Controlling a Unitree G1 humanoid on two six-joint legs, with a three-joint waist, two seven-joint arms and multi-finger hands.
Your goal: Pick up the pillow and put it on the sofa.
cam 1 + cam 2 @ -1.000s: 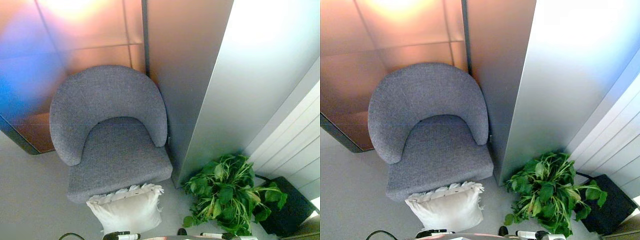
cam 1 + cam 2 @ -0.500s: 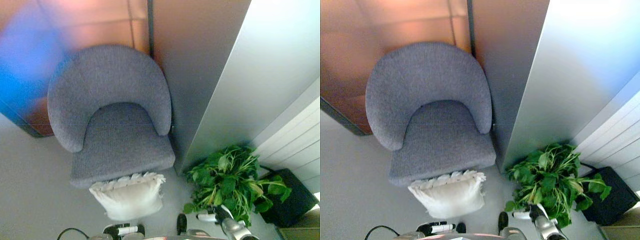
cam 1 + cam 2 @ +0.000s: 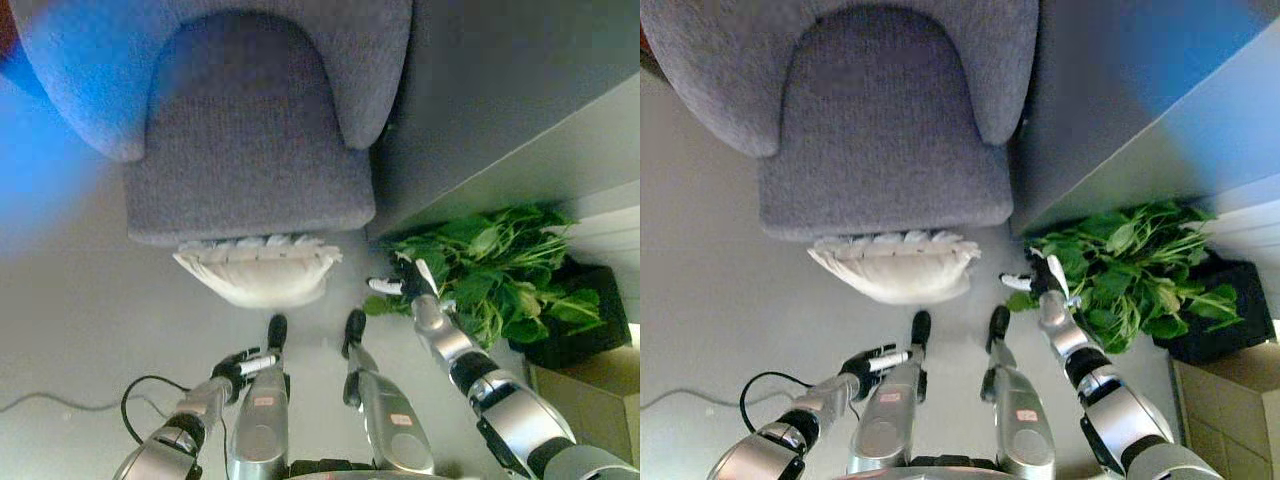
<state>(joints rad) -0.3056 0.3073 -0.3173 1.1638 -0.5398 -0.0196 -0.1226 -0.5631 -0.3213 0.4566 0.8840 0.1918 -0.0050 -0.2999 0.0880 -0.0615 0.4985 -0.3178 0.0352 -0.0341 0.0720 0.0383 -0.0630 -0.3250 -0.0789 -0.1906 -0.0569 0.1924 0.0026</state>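
White pillow point(image 3: 258, 274) on the floor, leaning against the front edge of the sofa point(image 3: 245, 140) seat — likely soft and light, best squeezed from both side ends. Left hand point(image 3: 242, 364) low before the pillow, fingers spread, empty; right hand point(image 3: 404, 284) to its right, fingers extended. Leafy plant point(image 3: 495, 270) right of the sofa — close to the right arm's path.

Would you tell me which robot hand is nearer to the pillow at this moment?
The right robot hand: it is raised beside the pillow, level with its right end by the plant. The left robot hand hangs lower, below the pillow.
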